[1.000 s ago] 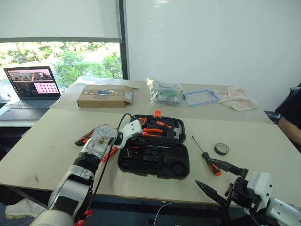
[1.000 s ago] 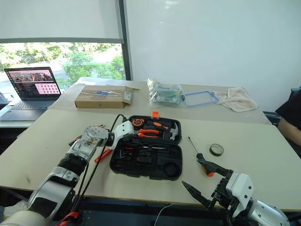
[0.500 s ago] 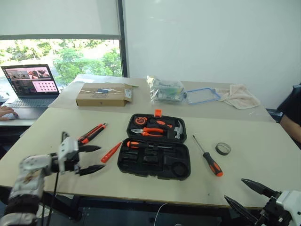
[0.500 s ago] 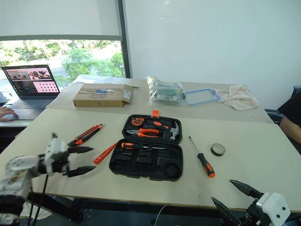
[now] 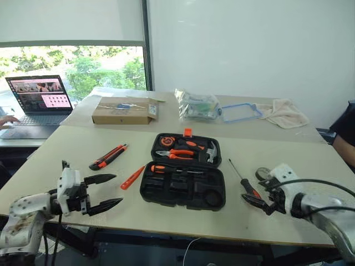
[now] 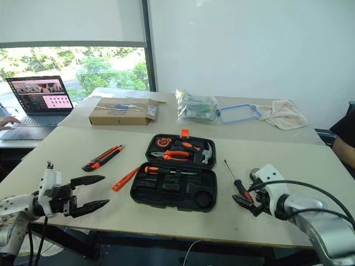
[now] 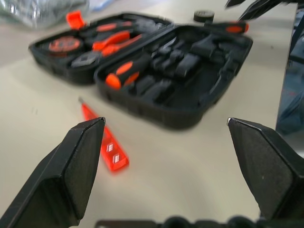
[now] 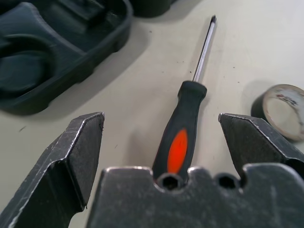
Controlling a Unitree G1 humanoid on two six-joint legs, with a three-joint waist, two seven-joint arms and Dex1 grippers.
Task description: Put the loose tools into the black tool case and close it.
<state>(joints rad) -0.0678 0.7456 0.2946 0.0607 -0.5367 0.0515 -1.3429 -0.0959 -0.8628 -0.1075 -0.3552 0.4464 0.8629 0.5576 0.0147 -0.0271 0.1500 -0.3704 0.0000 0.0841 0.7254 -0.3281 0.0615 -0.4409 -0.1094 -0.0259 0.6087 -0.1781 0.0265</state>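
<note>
With its black fingers spread wide and empty, the right gripper (image 8: pixel 161 142) should descend squarely over the black-and-orange-handled steel-shaft screwdriver (image 8: pixel 183 126) and clamp mid-handle.

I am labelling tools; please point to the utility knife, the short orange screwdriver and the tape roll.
utility knife (image 5: pixel 108 156), left eye view, middle of its body.
short orange screwdriver (image 5: pixel 132 178), left eye view, its handle.
tape roll (image 8: pixel 281 110), right wrist view, its rim.
</note>
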